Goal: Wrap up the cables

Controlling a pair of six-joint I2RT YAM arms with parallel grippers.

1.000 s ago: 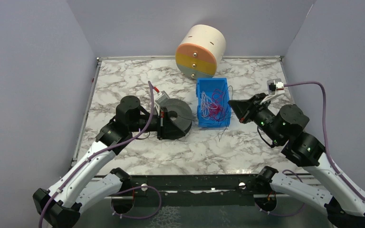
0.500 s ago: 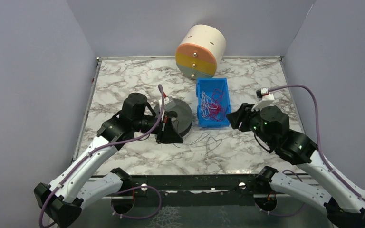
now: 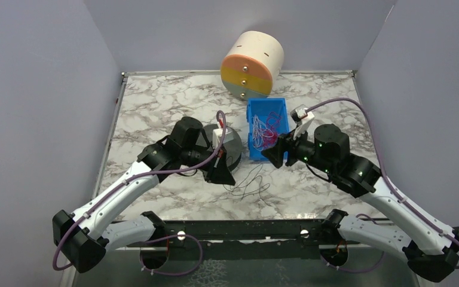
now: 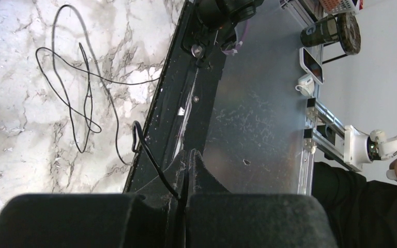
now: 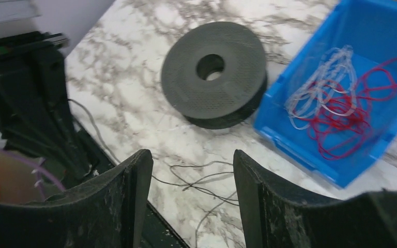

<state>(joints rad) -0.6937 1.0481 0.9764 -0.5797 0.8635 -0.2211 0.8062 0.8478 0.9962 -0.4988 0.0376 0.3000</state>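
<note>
blue bin (image 5: 300,152): tangle of red and white cables (image 5: 341,108) inside | worktop (image 3: 155,101): dark cable (image 3: 248,185) lying in loose loops, dark spool (image 5: 214,72) just beside bin | left fingers (image 4: 188,160): together, clamped on dark cable | right fingers (image 3: 273,155): apart, near bin

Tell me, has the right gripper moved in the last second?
Yes. The right gripper went left and toward the near table edge: it was beside the right wall of the blue bin, and now it sits at its near right corner.
</note>
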